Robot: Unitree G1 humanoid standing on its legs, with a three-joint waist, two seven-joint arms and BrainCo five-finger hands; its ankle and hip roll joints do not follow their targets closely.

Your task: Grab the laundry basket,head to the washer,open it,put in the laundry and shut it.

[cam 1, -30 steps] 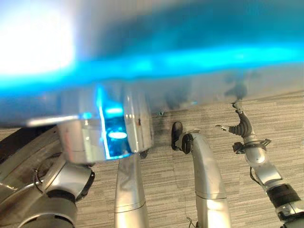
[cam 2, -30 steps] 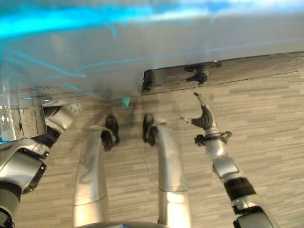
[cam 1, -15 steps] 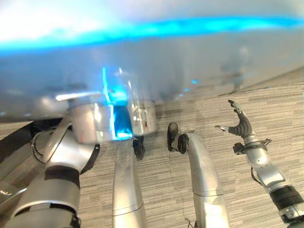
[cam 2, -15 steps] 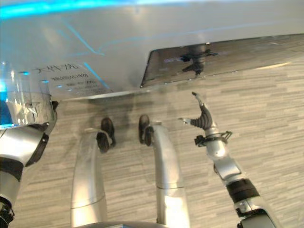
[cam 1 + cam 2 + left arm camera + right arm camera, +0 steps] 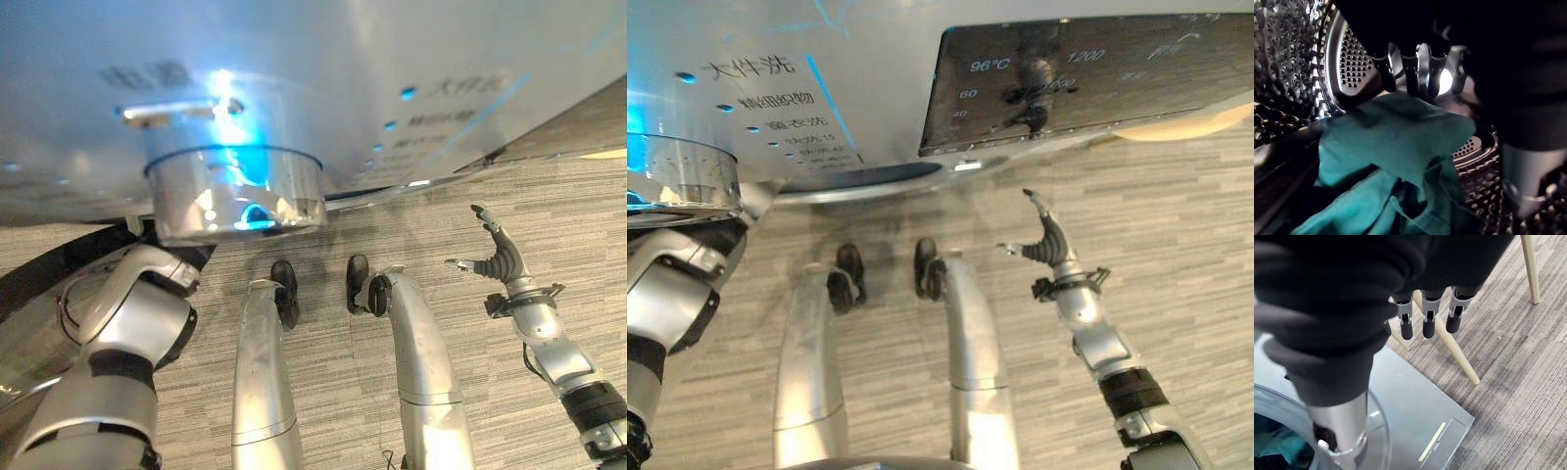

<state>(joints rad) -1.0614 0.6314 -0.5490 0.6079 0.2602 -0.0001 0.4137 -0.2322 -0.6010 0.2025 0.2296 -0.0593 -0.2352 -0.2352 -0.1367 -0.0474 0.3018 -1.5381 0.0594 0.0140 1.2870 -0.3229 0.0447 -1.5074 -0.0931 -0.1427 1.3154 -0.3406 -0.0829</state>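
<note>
Grey striped carpet (image 5: 1176,245) under the washer (image 5: 294,59), whose panel has slid up the head views over the last second, so the robot looks to be drawing back. Left hand (image 5: 1422,68) is inside the perforated drum (image 5: 1283,73), fingers over the teal laundry (image 5: 1396,147), probably released, though contact is hard to read. Right hand (image 5: 1043,240) hangs relaxed with fingers straight, holding nothing.

A home laundry corner or a mock-up of one: a front-loading washer (image 5: 872,88) with a program dial (image 5: 233,191) and dark display panel (image 5: 1087,73) stands on grey striped carpet (image 5: 1185,245), teal laundry (image 5: 1396,161) in its perforated steel drum (image 5: 1283,73), pale wooden furniture legs (image 5: 1457,355) nearby.
</note>
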